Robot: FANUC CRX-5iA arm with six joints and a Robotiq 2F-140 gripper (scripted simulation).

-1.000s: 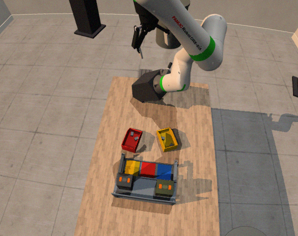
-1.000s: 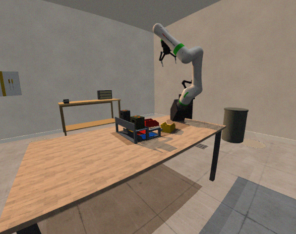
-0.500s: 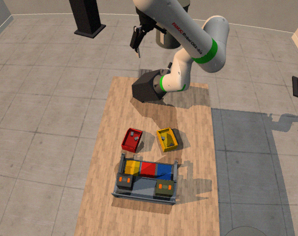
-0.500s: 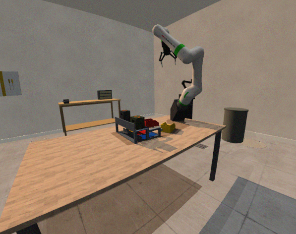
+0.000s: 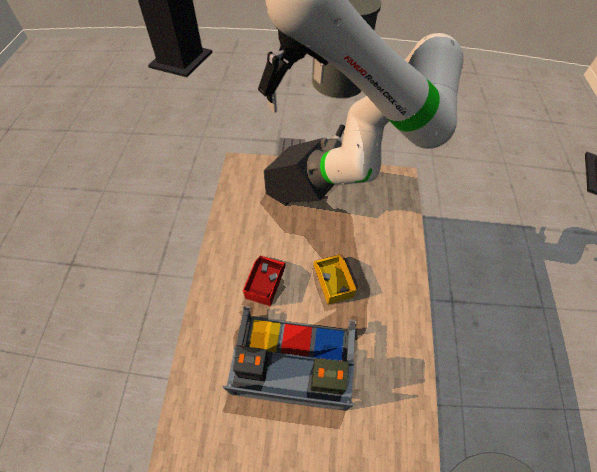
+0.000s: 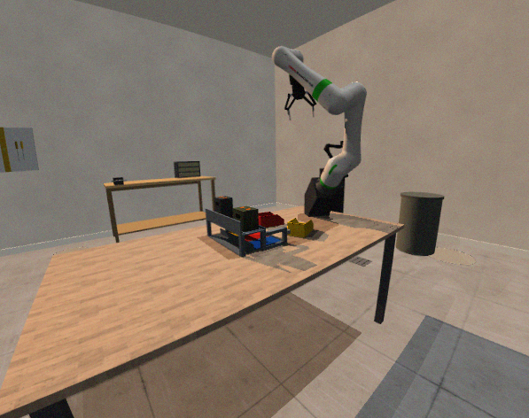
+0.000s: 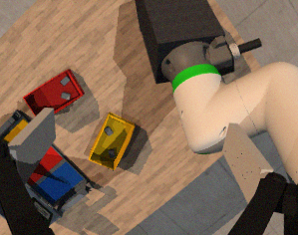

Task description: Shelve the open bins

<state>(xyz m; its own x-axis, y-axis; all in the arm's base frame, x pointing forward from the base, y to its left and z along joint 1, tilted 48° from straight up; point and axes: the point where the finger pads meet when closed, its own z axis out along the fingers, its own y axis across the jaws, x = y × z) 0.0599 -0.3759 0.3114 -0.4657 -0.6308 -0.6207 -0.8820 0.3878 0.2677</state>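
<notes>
The gripper (image 6: 299, 107) (fingers wide, holding nothing) hangs high above the table; first approach, next descend to a bin.

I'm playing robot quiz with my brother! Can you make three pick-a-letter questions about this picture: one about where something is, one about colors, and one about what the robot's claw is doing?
1. Where is the red bin?
A. On the shelf's red mark
B. On the table, in front of the shelf
C. In the gripper

2. Which colored marks does the shelf show, in row order?
A. Yellow, red, blue
B. Green, red, white
C. Red, red, yellow

3. What is the gripper doing?
A. Squeezing the yellow bin
B. Shut on nothing
C. Wide open, holding nothing, high above the table

Answers:
1. B, since the top view shows it standing on the wood beside the yellow bin.
2. A, since yellow, red and blue patches sit side by side.
3. C, since the exterior view shows its fingers spread in the air, far above both bins.
</notes>
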